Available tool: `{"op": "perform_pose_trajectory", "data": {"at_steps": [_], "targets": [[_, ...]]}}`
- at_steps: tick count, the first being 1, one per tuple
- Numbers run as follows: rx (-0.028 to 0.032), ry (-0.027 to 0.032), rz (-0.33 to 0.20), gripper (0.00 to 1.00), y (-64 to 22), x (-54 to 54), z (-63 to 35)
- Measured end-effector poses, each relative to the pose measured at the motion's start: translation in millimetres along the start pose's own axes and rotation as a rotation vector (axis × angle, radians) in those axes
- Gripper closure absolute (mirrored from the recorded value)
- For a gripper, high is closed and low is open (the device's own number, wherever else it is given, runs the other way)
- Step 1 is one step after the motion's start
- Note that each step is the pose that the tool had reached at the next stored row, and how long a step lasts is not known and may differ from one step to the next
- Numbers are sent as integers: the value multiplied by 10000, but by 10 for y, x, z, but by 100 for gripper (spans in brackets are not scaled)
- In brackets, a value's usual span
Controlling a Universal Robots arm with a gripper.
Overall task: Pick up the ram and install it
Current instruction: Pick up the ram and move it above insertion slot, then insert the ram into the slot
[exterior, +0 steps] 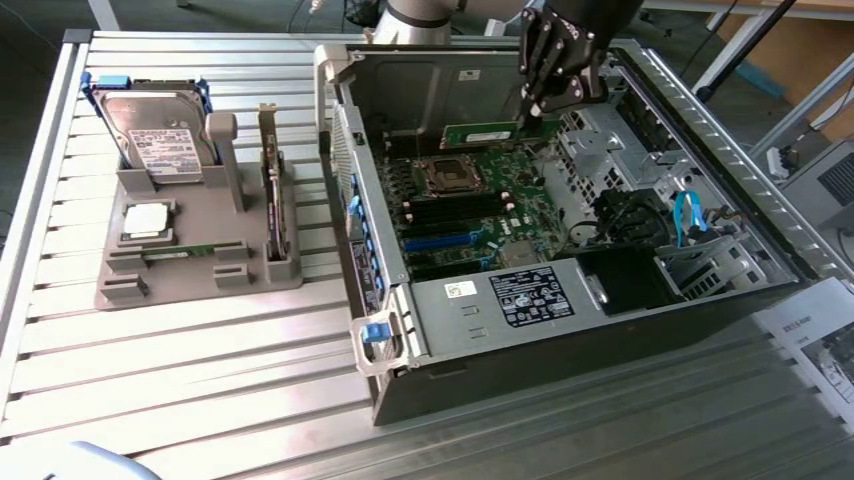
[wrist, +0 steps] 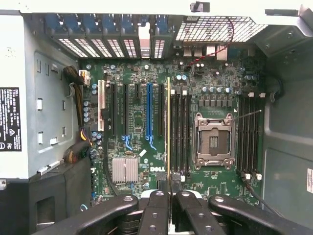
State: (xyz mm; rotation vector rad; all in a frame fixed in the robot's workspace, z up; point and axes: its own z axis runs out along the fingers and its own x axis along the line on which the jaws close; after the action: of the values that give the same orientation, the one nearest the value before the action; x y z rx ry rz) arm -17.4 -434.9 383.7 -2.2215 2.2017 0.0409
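tool [exterior: 535, 113] grips ram [exterior: 483, 133] over motherboard [exterior: 483, 212] inside open case [exterior: 424, 85].

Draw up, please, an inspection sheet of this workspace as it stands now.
Surface: ribbed silver metal table bearing a grey plastic parts tray and an open black computer case.
Job's things: long green ram stick held above the green motherboard inside the case.
Clutter: in the tray, a second green stick, a boxy silver hard drive, a square silver processor chip and a dark expansion card.
Pincer: black pincer shut on the ram stick.
Cables: blue flat cable in the case; thin red wire near the rear grille.
Surroundings: printed white sheet at the exterior view's right.
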Motion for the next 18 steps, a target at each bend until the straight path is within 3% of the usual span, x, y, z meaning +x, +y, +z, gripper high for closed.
{"op": "perform_pose_trajectory", "data": {"at_steps": [18], "targets": [[0,1,1,88,-1,-189,18]]}}
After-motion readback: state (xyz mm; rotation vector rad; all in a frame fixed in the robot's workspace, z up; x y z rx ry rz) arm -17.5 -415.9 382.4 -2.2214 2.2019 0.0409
